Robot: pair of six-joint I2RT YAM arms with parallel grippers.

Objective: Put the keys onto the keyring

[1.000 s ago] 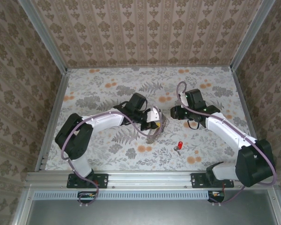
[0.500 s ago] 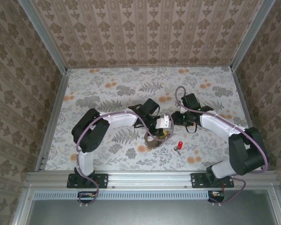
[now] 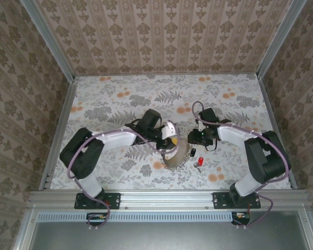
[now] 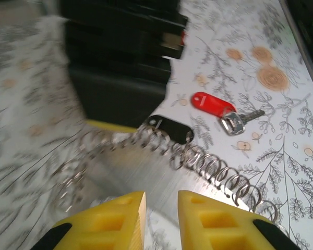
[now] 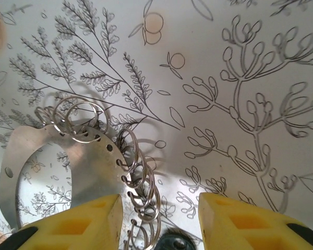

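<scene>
Both arms meet mid-table over the keyring point(image 4: 208, 165), a silvery curved metal plate edged with a row of small wire rings, lying flat. The left gripper point(image 4: 160, 200) hangs over the plate, jaws narrowly parted, nothing clamped. The right gripper point(image 5: 159, 208) faces it, jaws wide and empty, straddling the rings, probably to steady one. The black-headed metal key point(image 4: 172, 128) touches the ring row; whether it is threaded, cannot tell. The red-headed metal key point(image 4: 211, 103) lies loose just beside. White floral-print tabletop point(image 5: 240, 62); beige patterned wallpaper walls point(image 3: 167, 36).
</scene>
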